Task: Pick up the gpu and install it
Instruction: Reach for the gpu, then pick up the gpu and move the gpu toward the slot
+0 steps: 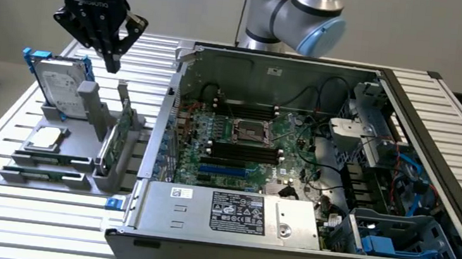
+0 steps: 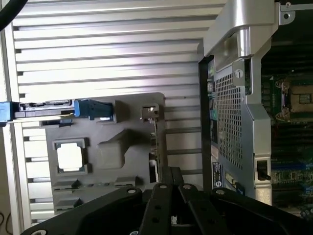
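Note:
The gpu [image 1: 120,135] stands on edge in a slot of the grey holder [image 1: 57,173], on the exterior view's left beside the open computer case [image 1: 206,213]. It shows as a thin green card with a silver end bracket. My gripper [image 1: 113,62] hangs above the holder, fingers pressed together and pointing down, with nothing between them. In the wrist view the gpu [image 2: 154,142] appears edge-on along the holder's [image 2: 115,147] side near the case. The shut gripper [image 2: 171,178] hovers over the card's near end, apart from it.
A silver hard drive with blue rails [image 1: 57,84] leans upright in the holder and a small flat CPU [image 1: 46,139] lies in it. The case wall [image 2: 234,112] stands close beside the holder. The motherboard [image 1: 247,137] lies exposed inside, on a slatted metal table [image 1: 2,209].

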`<action>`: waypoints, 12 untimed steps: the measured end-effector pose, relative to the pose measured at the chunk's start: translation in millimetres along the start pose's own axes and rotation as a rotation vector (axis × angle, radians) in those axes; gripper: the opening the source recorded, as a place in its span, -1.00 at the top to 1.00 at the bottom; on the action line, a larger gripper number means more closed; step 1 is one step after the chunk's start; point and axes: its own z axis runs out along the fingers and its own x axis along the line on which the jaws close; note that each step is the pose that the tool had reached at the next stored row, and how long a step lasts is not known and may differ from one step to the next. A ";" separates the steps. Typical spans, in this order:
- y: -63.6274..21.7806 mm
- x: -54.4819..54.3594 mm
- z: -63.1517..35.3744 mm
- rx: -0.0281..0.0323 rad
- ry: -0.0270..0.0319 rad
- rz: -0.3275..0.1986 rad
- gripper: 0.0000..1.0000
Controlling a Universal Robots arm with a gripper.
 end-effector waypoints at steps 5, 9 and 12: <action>-0.1 2.1 0.5 0.0046 0.0036 0.000 0.79; -0.2 2.0 0.5 0.0046 0.0036 0.000 0.79; -0.1 2.0 0.5 0.0046 0.0036 0.000 0.79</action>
